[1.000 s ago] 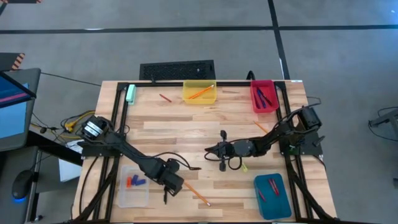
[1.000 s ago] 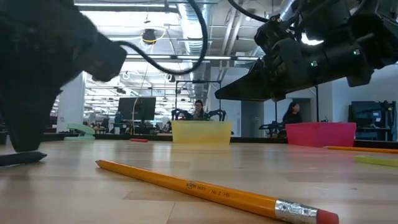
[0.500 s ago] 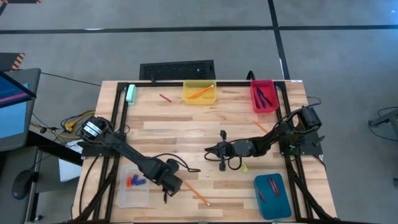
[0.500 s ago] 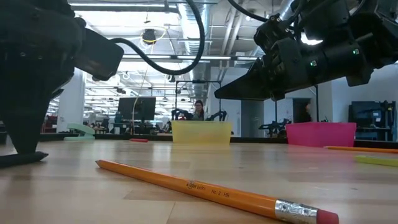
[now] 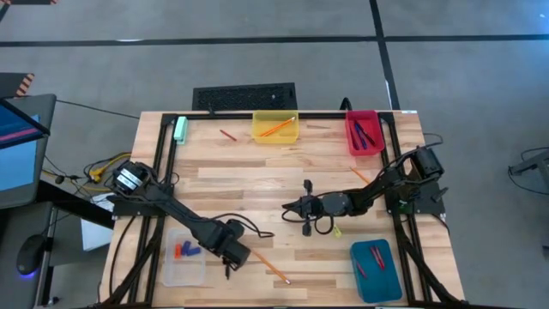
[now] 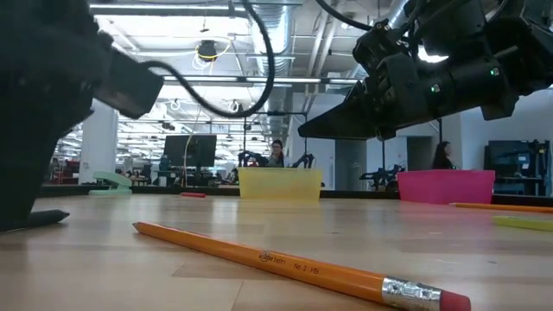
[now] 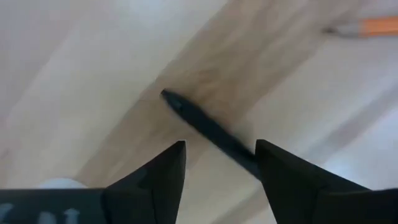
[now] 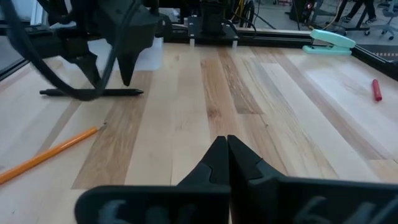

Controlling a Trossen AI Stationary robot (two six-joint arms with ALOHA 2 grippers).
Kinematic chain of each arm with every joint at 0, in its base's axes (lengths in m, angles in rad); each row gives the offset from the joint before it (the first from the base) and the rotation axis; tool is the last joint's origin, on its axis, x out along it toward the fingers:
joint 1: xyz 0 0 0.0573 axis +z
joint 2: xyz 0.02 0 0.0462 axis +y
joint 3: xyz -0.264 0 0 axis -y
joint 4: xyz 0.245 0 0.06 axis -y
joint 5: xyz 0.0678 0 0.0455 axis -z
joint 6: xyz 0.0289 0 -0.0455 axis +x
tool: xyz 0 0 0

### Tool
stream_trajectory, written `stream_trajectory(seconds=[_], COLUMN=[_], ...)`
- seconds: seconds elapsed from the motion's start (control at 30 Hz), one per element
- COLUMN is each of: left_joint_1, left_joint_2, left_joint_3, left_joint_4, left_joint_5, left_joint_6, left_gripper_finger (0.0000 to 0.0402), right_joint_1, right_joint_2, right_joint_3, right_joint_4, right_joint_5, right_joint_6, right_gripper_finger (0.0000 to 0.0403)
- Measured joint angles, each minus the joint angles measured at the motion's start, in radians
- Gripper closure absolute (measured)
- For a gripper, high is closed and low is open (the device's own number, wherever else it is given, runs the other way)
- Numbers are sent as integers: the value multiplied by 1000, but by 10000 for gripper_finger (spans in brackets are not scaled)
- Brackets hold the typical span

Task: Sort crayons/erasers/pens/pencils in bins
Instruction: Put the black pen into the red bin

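Fingers [image 7: 283,171] of the left gripper [image 7: 221,165] stand spread and released, tips down on either side of a black pen [image 7: 208,127], a thin dark stick with a pointed end lying flat on the counter [image 5: 257,172] just beside the clear bin [image 5: 171,273]. That bin holds blue and red-orange erasers [image 5: 186,251]. Near the pen lies an orange pencil [image 6: 285,263] with a metal band and pink rubber end; its stamped print seems to include "No 2 HB", the rest too small to read. The right gripper [image 8: 227,146] hangs above mid-counter, its fingers clenched together on nothing. Farther off, the yellow bin [image 5: 275,129] holds orange pencils, the red bin [image 5: 364,133] dark pens, the teal bin [image 5: 375,269] red crayons. A loose crayon [image 5: 227,135] and a pale-green stapler [image 5: 181,129] lie by the far edge.
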Motion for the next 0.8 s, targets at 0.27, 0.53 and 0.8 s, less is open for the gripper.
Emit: stream_trajectory(seconds=[0.27,0.53,0.8], left_joint_1=[7,19,18], left_joint_2=[-10,-8,-27], left_joint_3=[-76,-77,-79], left_joint_4=[76,83,124], left_joint_5=[-9,-37,-108], left_joint_6=[12,136,235], left_gripper_finger=[261,338,382], right_joint_1=[0,0,0], right_joint_2=[0,0,0], right_joint_3=[0,0,0], right_joint_4=[-5,-5,-6], right_joint_5=[0,0,0], right_joint_6=[1,1,8], right_gripper_finger=[399,399,398])
